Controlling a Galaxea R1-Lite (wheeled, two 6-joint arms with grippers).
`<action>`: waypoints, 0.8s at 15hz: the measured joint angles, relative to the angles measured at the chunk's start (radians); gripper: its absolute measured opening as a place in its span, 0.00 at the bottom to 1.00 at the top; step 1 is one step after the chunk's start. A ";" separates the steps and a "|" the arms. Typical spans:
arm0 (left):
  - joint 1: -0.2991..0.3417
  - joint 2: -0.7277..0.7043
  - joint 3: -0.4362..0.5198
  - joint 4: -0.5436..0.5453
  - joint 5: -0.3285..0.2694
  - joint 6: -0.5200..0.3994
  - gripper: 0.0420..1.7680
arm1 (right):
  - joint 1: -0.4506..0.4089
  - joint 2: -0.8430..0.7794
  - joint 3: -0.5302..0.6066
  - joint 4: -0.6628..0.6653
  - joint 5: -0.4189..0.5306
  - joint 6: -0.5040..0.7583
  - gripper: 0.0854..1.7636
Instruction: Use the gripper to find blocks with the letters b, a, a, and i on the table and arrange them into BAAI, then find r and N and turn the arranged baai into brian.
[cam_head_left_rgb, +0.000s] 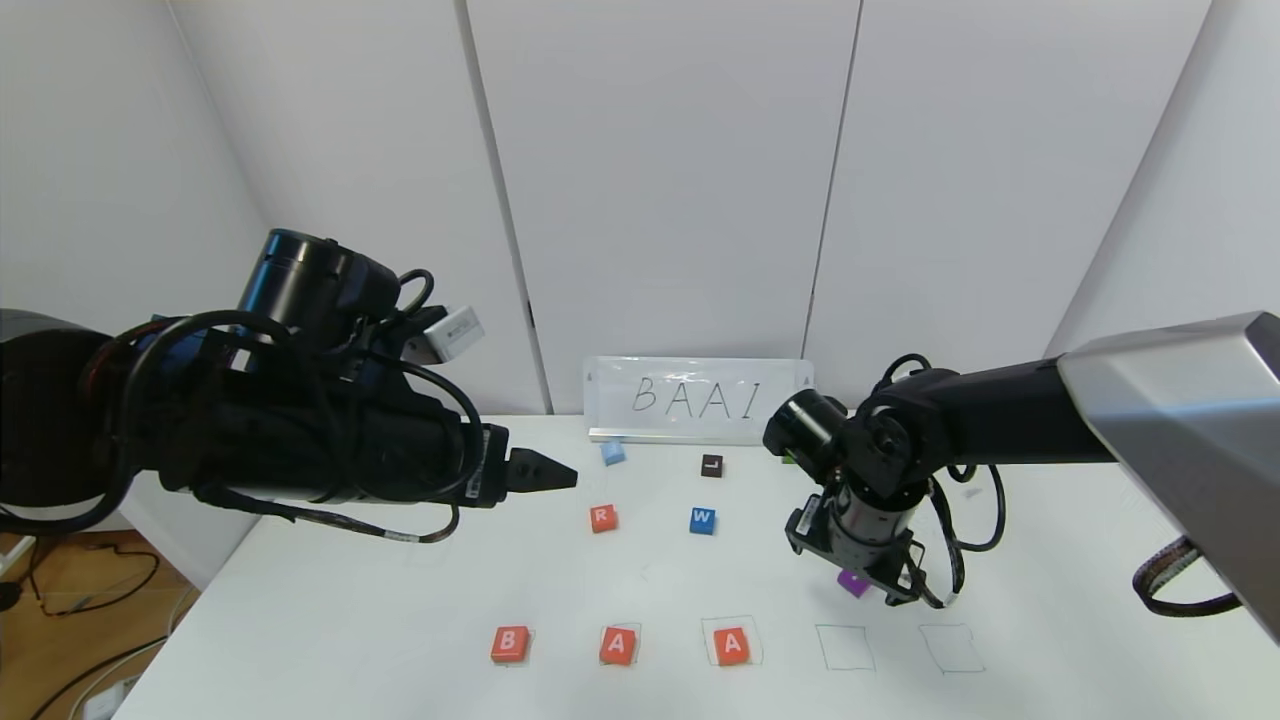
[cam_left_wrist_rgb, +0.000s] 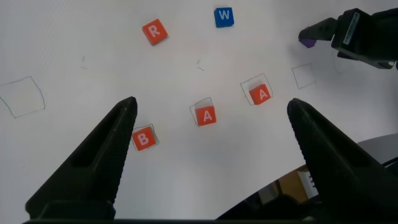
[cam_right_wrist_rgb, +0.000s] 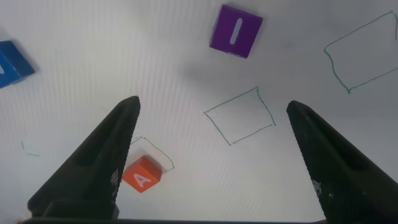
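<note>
Robotics lab or test cell, not a home. Plain white panel walls (cam_head_left_rgb: 660, 180) fill the upper frame, seams running vertical, bare of decoration. White bench (cam_head_left_rgb: 330, 600) across the lower half, marked with thin pen-drawn squares (cam_head_left_rgb: 845, 647) along its near edge. Small whiteboard sign (cam_head_left_rgb: 697, 400) at centre, propped against the wall, hand-lettered "BAAI". Lettered cubes (cam_head_left_rgb: 603, 518) scattered like test props. Loose cables (cam_head_left_rgb: 90, 590) on wood floor, lower left corner. Exposed wiring on both arms.

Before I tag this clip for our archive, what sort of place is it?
Probably a robot test lab: a white table with pen-drawn squares, lettered cubes, and a whiteboard sign reading BAAI against plain walls.
</note>
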 joint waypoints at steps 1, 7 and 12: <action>-0.001 0.000 0.000 0.000 0.000 0.000 0.97 | -0.012 0.001 -0.001 0.001 0.003 0.001 0.96; -0.001 0.003 0.001 0.000 0.001 0.000 0.97 | -0.059 0.064 -0.062 0.002 0.008 -0.003 0.96; -0.001 0.008 0.000 0.000 0.001 0.000 0.97 | -0.084 0.118 -0.103 0.004 0.008 -0.007 0.97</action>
